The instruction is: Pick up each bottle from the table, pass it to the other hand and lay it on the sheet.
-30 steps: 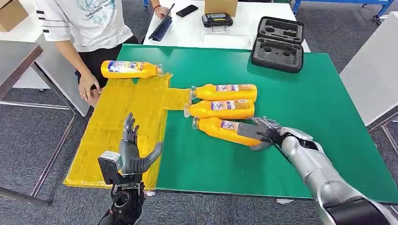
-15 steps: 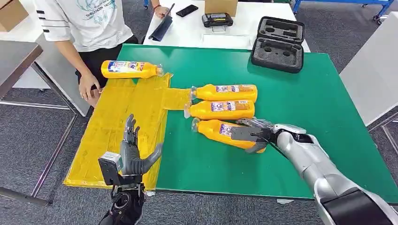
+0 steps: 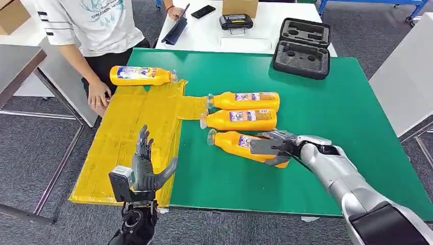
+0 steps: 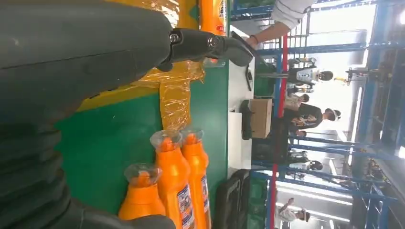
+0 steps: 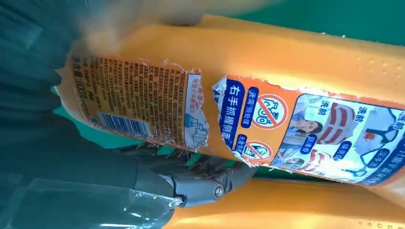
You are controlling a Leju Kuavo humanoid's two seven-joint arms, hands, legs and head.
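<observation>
Three orange bottles lie side by side on the green table [image 3: 327, 112], caps toward the yellow sheet [image 3: 127, 132]. My right hand [image 3: 278, 148] wraps the body of the nearest bottle [image 3: 232, 143], fingers over it and thumb under, while the bottle still rests on the table. Close up, the right wrist view has that bottle's torn label [image 5: 286, 62] with my fingers [image 5: 200, 183] beneath it. The middle bottle [image 3: 240, 119] and far bottle [image 3: 245, 100] lie untouched. A fourth bottle [image 3: 140, 75] rests at the sheet's far end. My left hand [image 3: 145, 166] stands open and upright over the sheet's near edge.
A person sits at the table's far left corner, one hand [image 3: 98, 94] by the sheet's edge. A black foam case [image 3: 302, 48] sits at the table's far right. A white table [image 3: 204, 30] with small devices is behind. A grey table [image 3: 15, 66] stands left.
My right hand slid left along the nearest bottle and closed around its body; the bottle shifted slightly. The person's hand moved a little. My left hand stayed put.
</observation>
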